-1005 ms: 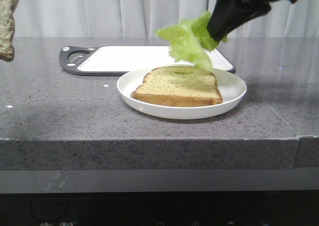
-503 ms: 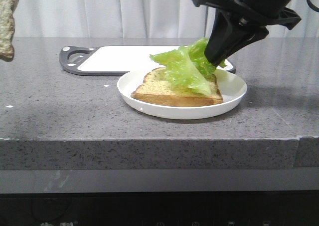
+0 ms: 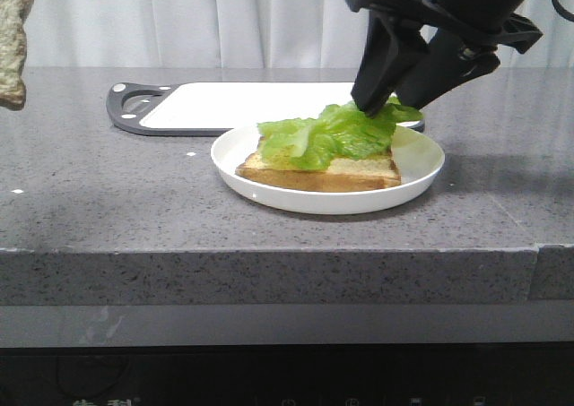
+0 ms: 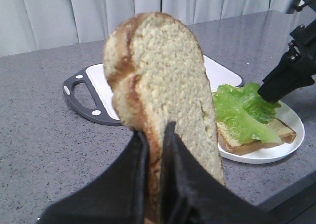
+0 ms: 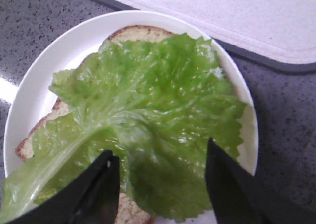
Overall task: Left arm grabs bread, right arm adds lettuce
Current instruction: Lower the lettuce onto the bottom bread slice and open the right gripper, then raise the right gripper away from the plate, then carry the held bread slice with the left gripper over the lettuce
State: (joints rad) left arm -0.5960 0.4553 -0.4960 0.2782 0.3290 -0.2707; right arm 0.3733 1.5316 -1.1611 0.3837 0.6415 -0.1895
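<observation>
While the left pincer (image 4: 153,150) holds the bread (image 4: 165,98) up in the air, squeezed tight between its two black fingers (image 4: 129,177), only an edge of that slice shows at the far left of the front view (image 3: 13,38) — high above the bench (image 3: 108,200). The slice stands nearly upright in the grip, pale face to one side and brown crust along its rim.

Next comes a white cutting board (image 3: 251,104) with a dark gray frame and handle, lying flat on the bench behind the plate (image 3: 421,168).

The plate is white and round and sits on the bench, just in front of the board. A second slice (image 3: 359,171) lies flat on it. The lettuce (image 3: 327,133) lies spread on top of that slice, bright green and ruffled, covering most of it — one edge of the leaf hangs a bit past the crust.

At the right, the right pincer (image 5: 160,184) hangs just above the lettuce, near the leaf's back edge. Its two black fingers (image 5: 98,189) are spread apart, one on each side of the leaf, and they grip nothing. From the right wrist view the leaf lies loose between them, with a pale rib running across it.
</observation>
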